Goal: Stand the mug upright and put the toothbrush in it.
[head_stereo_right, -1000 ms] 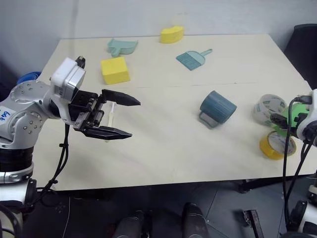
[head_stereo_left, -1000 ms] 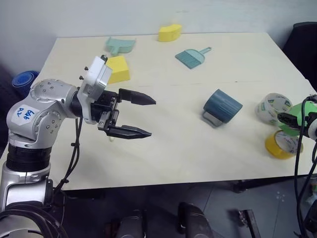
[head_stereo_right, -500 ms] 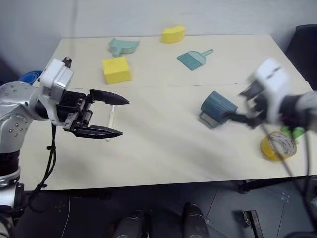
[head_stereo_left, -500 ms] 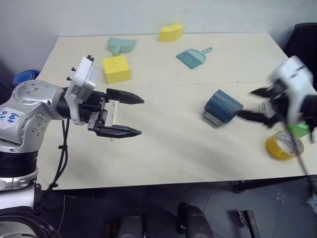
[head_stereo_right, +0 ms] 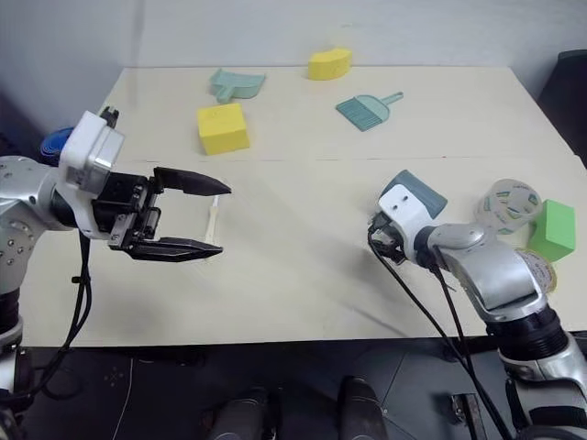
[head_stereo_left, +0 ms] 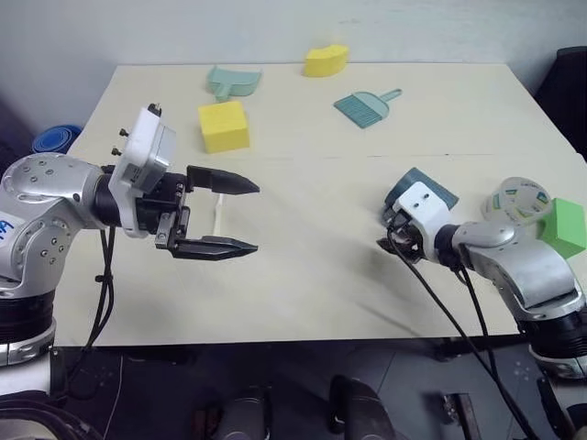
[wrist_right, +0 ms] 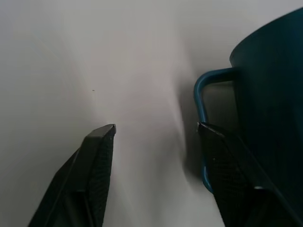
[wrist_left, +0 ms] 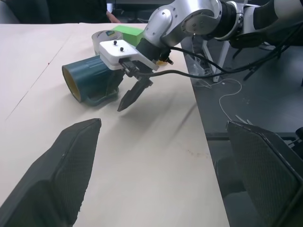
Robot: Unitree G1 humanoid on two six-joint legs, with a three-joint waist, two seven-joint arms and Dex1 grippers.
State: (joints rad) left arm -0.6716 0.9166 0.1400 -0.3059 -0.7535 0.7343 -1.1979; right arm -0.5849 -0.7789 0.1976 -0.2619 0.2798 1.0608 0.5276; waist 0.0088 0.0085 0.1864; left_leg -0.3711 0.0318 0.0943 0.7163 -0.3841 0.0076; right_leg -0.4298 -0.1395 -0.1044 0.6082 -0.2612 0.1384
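The dark slate-blue mug (head_stereo_left: 429, 184) lies on its side right of the table's middle, with its yellow mouth (wrist_left: 71, 86) facing the left arm. My right gripper (wrist_right: 156, 127) is low over the table just in front of it. It is open, with bare tabletop between its fingers, and the mug's handle (wrist_right: 202, 99) is right beside one fingertip. The white toothbrush (head_stereo_left: 218, 218) lies flat on the table at the left. My left gripper (head_stereo_left: 255, 216) hovers open above it, pointing right and holding nothing.
A yellow block (head_stereo_left: 223, 126), a teal dustpan (head_stereo_left: 232, 81), a yellow curved piece (head_stereo_left: 326, 60) and a teal hand brush (head_stereo_left: 367, 105) sit across the table's far half. A clear tape roll (head_stereo_left: 518, 200) and a green block (head_stereo_left: 564, 226) lie right of the mug, near the table's edge.
My right arm has swung in from the table's right edge to the mug, and its fingers have drawn closer together. The left gripper stays open over the toothbrush.
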